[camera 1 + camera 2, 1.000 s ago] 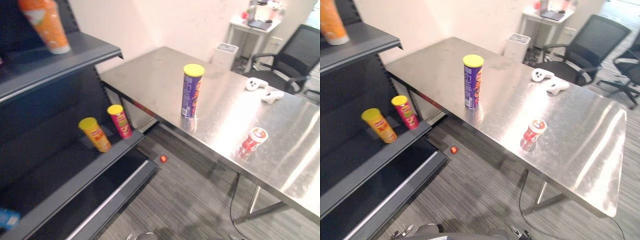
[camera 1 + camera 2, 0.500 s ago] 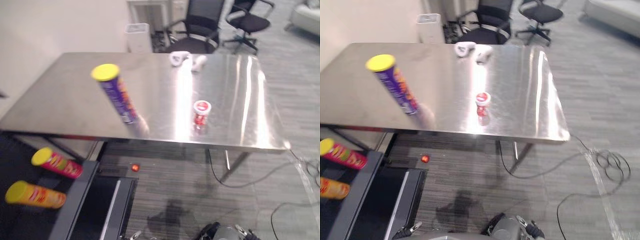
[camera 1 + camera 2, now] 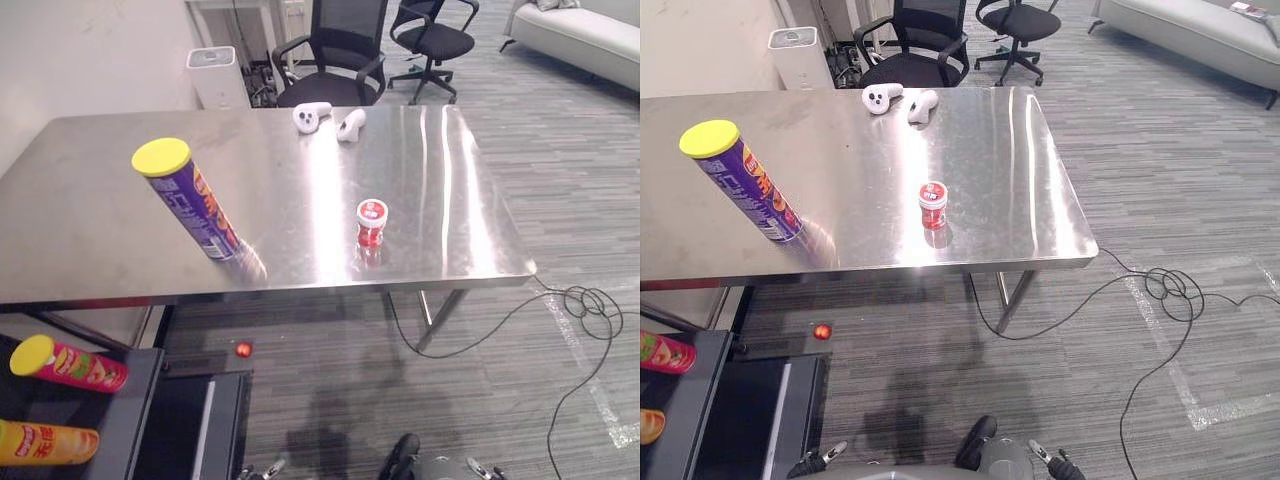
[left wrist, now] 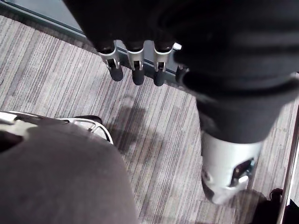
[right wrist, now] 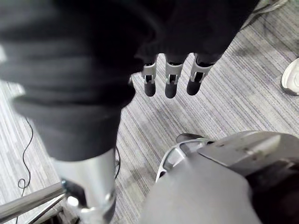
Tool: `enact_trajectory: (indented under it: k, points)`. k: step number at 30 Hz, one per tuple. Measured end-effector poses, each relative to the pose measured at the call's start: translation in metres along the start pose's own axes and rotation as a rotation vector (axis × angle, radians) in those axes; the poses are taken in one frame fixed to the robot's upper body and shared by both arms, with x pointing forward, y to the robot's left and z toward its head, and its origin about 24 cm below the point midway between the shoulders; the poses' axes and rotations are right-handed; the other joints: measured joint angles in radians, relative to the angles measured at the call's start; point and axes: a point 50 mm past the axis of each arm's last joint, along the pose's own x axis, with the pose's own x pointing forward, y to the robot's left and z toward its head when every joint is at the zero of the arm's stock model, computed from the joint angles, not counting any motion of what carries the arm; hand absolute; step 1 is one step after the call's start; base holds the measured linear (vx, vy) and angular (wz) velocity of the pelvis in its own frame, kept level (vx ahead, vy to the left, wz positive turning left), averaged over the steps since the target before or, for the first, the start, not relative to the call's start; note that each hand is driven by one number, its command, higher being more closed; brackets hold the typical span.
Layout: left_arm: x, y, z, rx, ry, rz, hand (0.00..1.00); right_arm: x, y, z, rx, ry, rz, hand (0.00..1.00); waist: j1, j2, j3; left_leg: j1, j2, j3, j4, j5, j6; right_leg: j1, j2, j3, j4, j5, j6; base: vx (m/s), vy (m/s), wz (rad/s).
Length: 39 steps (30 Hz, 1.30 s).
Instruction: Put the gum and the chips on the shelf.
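A tall purple chips can [image 3: 196,206] with a yellow lid stands on the steel table [image 3: 450,200], near its front left. A small red gum tub [image 3: 371,221] with a white lid stands to the can's right, close to the front edge. The dark shelf [image 3: 138,410] shows at the lower left. My left hand [image 4: 136,64] hangs over the carpet, fingers straight and holding nothing. My right hand [image 5: 170,80] hangs the same way, open and bare.
A red chips can [image 3: 70,364] and an orange one [image 3: 45,442] stand on the shelf. Two white controllers [image 3: 328,118] lie at the table's far side. Office chairs [image 3: 340,60] and a white bin [image 3: 216,77] stand behind. A small red thing [image 3: 243,349] lies on the floor.
The camera has swung right and down: the shelf has slid to the lower left corner and the table faces me squarely. Can and gum tub stand as before.
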Motion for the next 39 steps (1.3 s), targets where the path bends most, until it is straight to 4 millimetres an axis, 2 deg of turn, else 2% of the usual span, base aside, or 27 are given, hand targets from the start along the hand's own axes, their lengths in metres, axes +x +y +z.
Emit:
enact_trajectory:
  k: [4,7,8,10,11,14,15,16,17,19,26,30,35,39]
  points:
    - [0.0,-0.002,-0.002,-0.013,0.004,0.002,0.0,-0.002,-0.012,-0.001,0.157,-0.016,-0.073,0.0,0.009,0.014,-0.01,0.008,-0.007,-0.001,0.015,0.001,0.001,0.026,0.012,0.019,-0.055,0.025,-0.003,0.01,0.043,-0.13]
    - [-0.001,-0.002,-0.004,-0.054,0.009,0.015,0.0,-0.006,-0.037,0.0,0.35,-0.04,-0.198,0.0,0.008,0.02,-0.025,0.018,-0.011,-0.007,0.014,0.004,0.001,0.051,0.022,0.022,-0.091,0.042,-0.001,0.02,0.042,-0.01]
    - [-0.001,0.001,-0.005,-0.074,0.012,0.029,0.0,-0.007,-0.048,0.005,0.406,-0.06,-0.239,0.0,0.003,0.023,-0.035,0.018,-0.012,-0.007,0.013,0.004,0.001,0.061,0.031,0.022,-0.118,0.059,0.002,0.02,0.032,-0.02]
    - [-0.002,0.006,-0.006,-0.078,0.013,0.043,0.0,-0.008,-0.068,0.023,0.511,-0.115,-0.306,0.0,-0.012,0.02,-0.038,0.019,-0.015,-0.007,0.012,0.004,0.001,0.071,0.036,0.023,-0.144,0.077,0.008,0.02,0.04,-0.03]
    - [-0.002,0.007,-0.006,-0.08,0.014,0.046,0.0,-0.011,-0.083,0.038,0.576,-0.167,-0.349,0.0,-0.014,0.019,-0.04,0.019,-0.018,-0.007,0.012,0.004,0.0,0.075,0.038,0.026,-0.156,0.084,0.01,0.01,0.061,-0.06]
    - [-0.002,0.008,-0.007,-0.074,0.025,0.042,0.0,-0.02,-0.114,0.075,0.675,-0.295,-0.421,0.0,-0.017,0.01,-0.047,0.03,-0.021,-0.008,0.012,0.006,-0.003,0.086,0.04,0.033,-0.166,0.089,0.013,0.02,0.067,-0.06]
    - [-0.002,0.009,-0.006,-0.073,0.025,0.042,0.0,-0.022,-0.118,0.083,0.687,-0.321,-0.424,0.0,-0.017,0.009,-0.05,0.031,-0.022,-0.008,0.012,0.007,-0.003,0.086,0.04,0.035,-0.166,0.089,0.013,0.01,0.069,-0.1]
    - [-0.002,0.01,-0.006,-0.066,0.023,0.044,0.0,-0.024,-0.123,0.102,0.706,-0.373,-0.424,0.0,-0.022,0.008,-0.057,0.032,-0.023,-0.007,0.011,0.008,-0.005,0.084,0.04,0.041,-0.166,0.09,0.013,0.0,0.041,-0.09]
    - [-0.002,0.01,-0.005,-0.063,0.023,0.044,0.0,-0.025,-0.123,0.11,0.707,-0.39,-0.422,0.0,-0.024,0.003,-0.056,0.032,-0.023,-0.008,0.012,0.008,-0.005,0.084,0.04,0.043,-0.166,0.09,0.013,0.0,0.049,-0.07]
    - [-0.002,0.013,-0.005,-0.052,0.024,0.049,0.0,-0.026,-0.12,0.139,0.715,-0.451,-0.406,0.0,-0.042,0.005,-0.062,0.032,-0.023,-0.008,0.012,0.008,-0.005,0.083,0.04,0.045,-0.165,0.09,0.013,-0.01,0.051,-0.03]
    - [-0.003,0.017,-0.006,-0.047,0.028,0.058,0.0,-0.035,-0.12,0.191,0.632,-0.548,-0.403,0.0,-0.046,0.002,-0.065,0.037,-0.026,-0.009,0.011,0.008,-0.005,0.082,0.038,0.052,-0.158,0.09,0.013,-0.01,0.054,-0.02]
    - [-0.004,0.019,-0.01,-0.046,0.036,0.063,0.0,-0.044,-0.113,0.225,0.519,-0.617,-0.406,0.0,-0.065,-0.001,-0.072,0.038,-0.027,-0.009,0.008,0.008,-0.005,0.077,0.036,0.055,-0.15,0.09,0.013,-0.03,0.048,-0.01]
    - [-0.005,0.019,-0.015,-0.021,0.051,0.058,0.0,-0.05,-0.103,0.247,0.345,-0.677,-0.407,0.0,-0.066,-0.006,-0.103,0.038,-0.027,-0.009,-0.004,0.008,-0.004,0.066,0.039,0.063,-0.145,0.09,0.013,-0.03,0.031,-0.04]
    - [-0.006,0.019,-0.017,-0.02,0.056,0.059,0.0,-0.048,-0.098,0.248,0.278,-0.671,-0.388,0.0,-0.065,-0.005,-0.106,0.044,-0.028,-0.01,-0.007,0.008,-0.004,0.066,0.037,0.067,-0.138,0.09,0.013,-0.03,0.02,-0.01]
